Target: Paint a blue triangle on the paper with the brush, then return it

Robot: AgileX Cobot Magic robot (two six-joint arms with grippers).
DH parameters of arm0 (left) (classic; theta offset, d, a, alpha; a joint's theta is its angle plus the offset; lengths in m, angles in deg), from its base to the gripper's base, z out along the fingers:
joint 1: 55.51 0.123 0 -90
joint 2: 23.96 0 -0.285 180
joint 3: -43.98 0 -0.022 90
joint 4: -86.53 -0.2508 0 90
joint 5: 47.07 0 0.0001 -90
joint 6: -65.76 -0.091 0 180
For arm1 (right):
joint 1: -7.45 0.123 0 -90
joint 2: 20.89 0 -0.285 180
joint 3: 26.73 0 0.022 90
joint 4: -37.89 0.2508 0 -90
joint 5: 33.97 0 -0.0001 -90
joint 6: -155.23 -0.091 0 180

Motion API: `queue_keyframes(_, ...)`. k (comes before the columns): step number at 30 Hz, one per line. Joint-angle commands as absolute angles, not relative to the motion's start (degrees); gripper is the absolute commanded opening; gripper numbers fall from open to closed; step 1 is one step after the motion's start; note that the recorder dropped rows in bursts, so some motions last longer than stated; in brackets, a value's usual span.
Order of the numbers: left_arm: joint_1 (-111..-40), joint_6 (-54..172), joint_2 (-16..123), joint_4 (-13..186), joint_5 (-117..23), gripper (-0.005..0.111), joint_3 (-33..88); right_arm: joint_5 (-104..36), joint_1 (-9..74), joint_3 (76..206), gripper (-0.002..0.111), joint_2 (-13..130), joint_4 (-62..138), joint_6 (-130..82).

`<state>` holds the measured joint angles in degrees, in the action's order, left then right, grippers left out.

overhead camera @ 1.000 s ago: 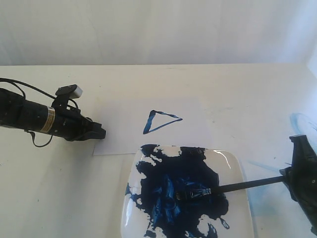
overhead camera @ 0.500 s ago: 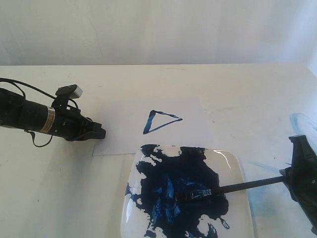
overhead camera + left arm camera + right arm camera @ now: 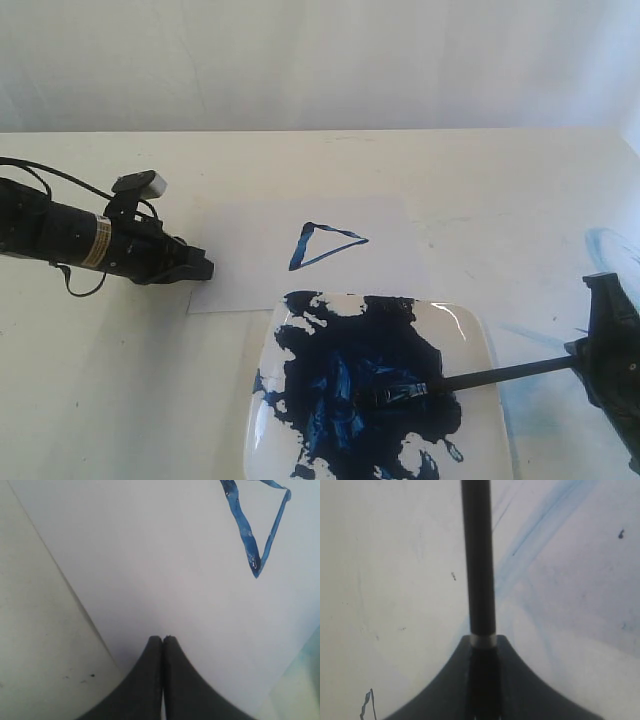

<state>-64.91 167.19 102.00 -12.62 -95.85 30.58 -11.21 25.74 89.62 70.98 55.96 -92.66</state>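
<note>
Indoors, cream table (image 3: 300, 170) against white wall (image 3: 300, 60), right end effector (image 3: 482, 641) clamping brush (image 3: 500, 373), left end effector (image 3: 163, 639) pinched closed.

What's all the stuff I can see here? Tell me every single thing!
table: one, cream, under everything
paper: one sheet, white, flat on the table behind the plate
blue triangle: one, dark blue outline, on the paper, point to the right
plate: one, glossy white, front middle of the table
paint smear: one big patch, dark blue, over most of the plate
brush: one, black handle, tip in the paint on the plate, handle reaching right
pale stains: a few, light blue, on the table at the right
left gripper: one, black, shut, tip at the paper's left edge
right gripper: one, black, shut on the brush handle at the right
</note>
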Motion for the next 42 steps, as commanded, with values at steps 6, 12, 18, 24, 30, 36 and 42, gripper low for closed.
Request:
queue_keyframes(6,-64.98,167.24,102.05,-13.42,-95.04,0.000,30.77,-11.16,25.12,89.30,0.031,71.10,55.53,-91.80)
queue_keyframes(12,-64.98,167.24,102.05,-13.42,-95.04,0.000,30.77,-11.16,25.12,89.30,0.048,71.10,53.11,-91.80)
queue_keyframes(18,-64.98,167.24,102.05,-13.42,-95.04,0.000,30.77,-11.81,25.12,89.30,0.059,68.57,49.84,-91.80)
queue_keyframes(24,-64.98,167.24,102.05,-13.42,-95.04,0.000,30.77,-17.70,25.12,89.30,0.060,64.29,49.84,-90.65)
queue_keyframes(30,-64.98,167.24,102.05,-13.42,-95.04,0.000,30.77,-20.80,25.12,89.30,0.060,56.78,49.14,-89.03)
queue_keyframes(36,-64.98,167.24,102.05,-13.42,-95.04,0.000,30.77,-21.43,25.12,89.30,0.059,44.41,44.86,-88.12)
queue_keyframes(42,-64.98,167.24,102.05,-13.42,-95.04,0.000,30.77,-21.68,25.12,89.37,0.034,30.10,44.86,-73.17)
